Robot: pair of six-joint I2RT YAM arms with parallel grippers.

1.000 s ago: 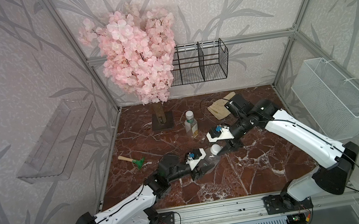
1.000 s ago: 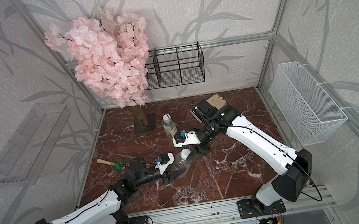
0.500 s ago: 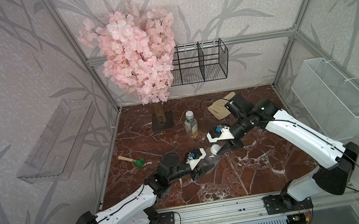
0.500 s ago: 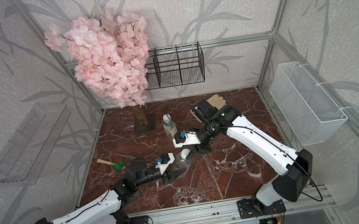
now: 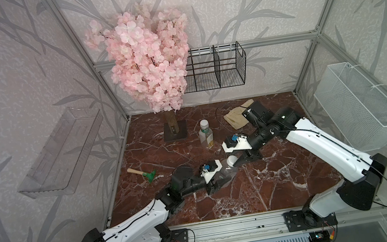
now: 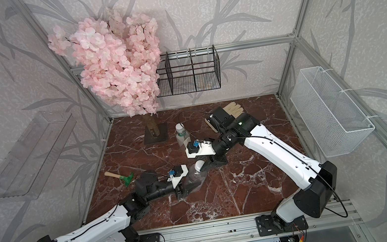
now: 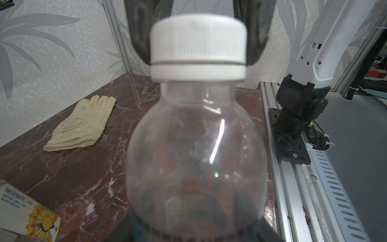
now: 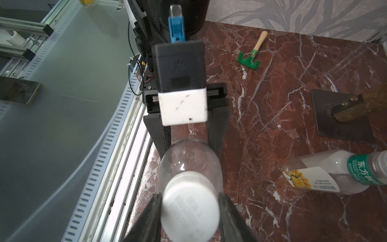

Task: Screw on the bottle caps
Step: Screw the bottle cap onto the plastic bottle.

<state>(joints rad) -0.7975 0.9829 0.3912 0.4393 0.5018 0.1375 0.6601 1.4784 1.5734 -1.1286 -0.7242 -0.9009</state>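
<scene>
In both top views a round clear bottle [image 5: 224, 173] [image 6: 193, 176] hangs tilted above the marble floor. My left gripper [image 5: 218, 179] [image 7: 194, 230] is shut on its lower body. A white bottle cap [image 5: 232, 160] [image 7: 198, 48] [image 8: 190, 206] sits on its neck. My right gripper [image 5: 235, 161] [image 8: 190, 208] is shut on that cap, one dark finger [image 7: 138, 42] on each side. The other bottle [image 5: 206, 135] [image 8: 335, 174], with a green neck band and a yellow-white label, stands upright farther back with a white cap [image 5: 203, 123] on it.
A cream glove [image 5: 236, 117] [image 7: 81, 123] lies at the back right. A small green rake [image 5: 144, 173] [image 8: 249, 59] lies at the left. The pink blossom tree [image 5: 150, 63] stands on a dark plate [image 5: 174, 132] behind the bottles. The rail [image 5: 229, 225] runs along the floor's front edge.
My right gripper's jaws have closed in onto the white cap. Both arms and the held bottle stay where they were.
</scene>
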